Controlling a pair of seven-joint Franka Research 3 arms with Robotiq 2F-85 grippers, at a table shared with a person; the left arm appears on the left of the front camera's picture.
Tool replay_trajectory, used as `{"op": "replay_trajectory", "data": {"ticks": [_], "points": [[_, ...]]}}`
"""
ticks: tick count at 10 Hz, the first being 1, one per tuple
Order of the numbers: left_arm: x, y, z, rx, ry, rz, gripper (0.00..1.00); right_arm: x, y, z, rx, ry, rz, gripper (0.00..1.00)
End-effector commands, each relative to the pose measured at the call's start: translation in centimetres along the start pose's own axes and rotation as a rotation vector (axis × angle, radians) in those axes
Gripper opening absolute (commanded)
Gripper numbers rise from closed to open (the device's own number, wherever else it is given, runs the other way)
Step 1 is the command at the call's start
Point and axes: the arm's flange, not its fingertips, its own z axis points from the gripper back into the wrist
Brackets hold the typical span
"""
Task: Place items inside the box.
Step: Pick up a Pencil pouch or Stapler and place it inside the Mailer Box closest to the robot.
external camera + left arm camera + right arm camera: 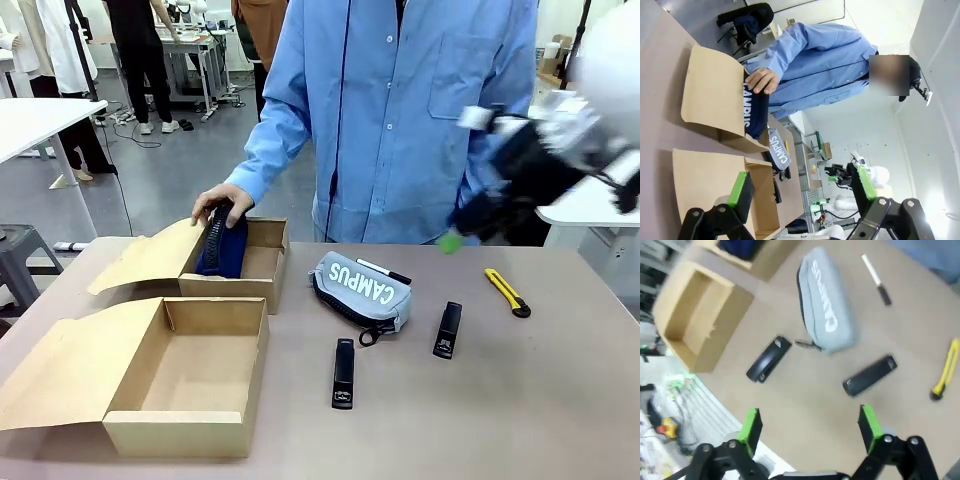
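Plainly, the left jaws and right jaws both stand apart, empty. Mid-counter (560, 400) lies the grey pouch (362, 288), likely soft and light, best pinched across its narrow body. One stapler (344, 372) below it and another stapler (448, 329) to the right look stiff and smooth, so grip their long flat sides. At upper left, the navy pouch (222, 250) sits in the far box (262, 262).

My right fingers (452, 241) are blurred at upper right, and the far box (235, 291) hides the navy pouch (222, 250) bottom.
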Motion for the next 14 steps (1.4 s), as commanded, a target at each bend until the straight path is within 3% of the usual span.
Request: {"op": "replay_trajectory", "data": {"ticks": [1,2,4,5,6,7,8,9,11,13,14], "points": [[0.1,-0.2,0.0,-0.026,-0.015,-0.021,1.00,5.9,2.1,-6.2,-0.263,0.105,0.060,1.00],[0.1,-0.2,0.0,-0.026,-0.015,-0.021,1.00,7.6,2.5,-8.8,-0.272,0.173,0.142,1.00],[0.1,-0.2,0.0,-0.026,-0.015,-0.021,1.00,10.6,1.6,-11.9,-0.292,0.246,0.173,1.00],[0.1,-0.2,0.0,-0.026,-0.015,-0.021,1.00,11.3,1.6,-12.7,-0.250,0.288,0.137,1.00],[0.1,-0.2,0.0,-0.026,-0.015,-0.021,1.00,11.7,1.8,-11.5,-0.192,0.289,-0.094,1.00],[0.1,-0.2,0.0,-0.026,-0.015,-0.021,1.00,9.0,0.8,-13.4,-0.259,0.246,0.187,1.00],[0.1,-0.2,0.0,-0.026,-0.015,-0.021,1.00,10.0,0.1,-13.4,-0.244,0.284,0.099,1.00],[0.1,-0.2,0.0,-0.026,-0.015,-0.021,1.00,12.3,-1.3,-14.1,-0.182,0.203,-0.377,1.00],[0.1,-0.2,0.0,-0.026,-0.015,-0.021,1.00,14.0,-1.0,-17.4,-0.224,0.155,-0.622,1.00],[0.1,-0.2,0.0,-0.026,-0.015,-0.021,1.00,14.5,-1.2,-18.5,-0.256,0.178,-0.569,1.00],[0.1,-0.2,0.0,-0.026,-0.015,-0.021,1.00,12.9,-2.4,-17.0,-0.208,0.227,-0.528,1.00]]}}
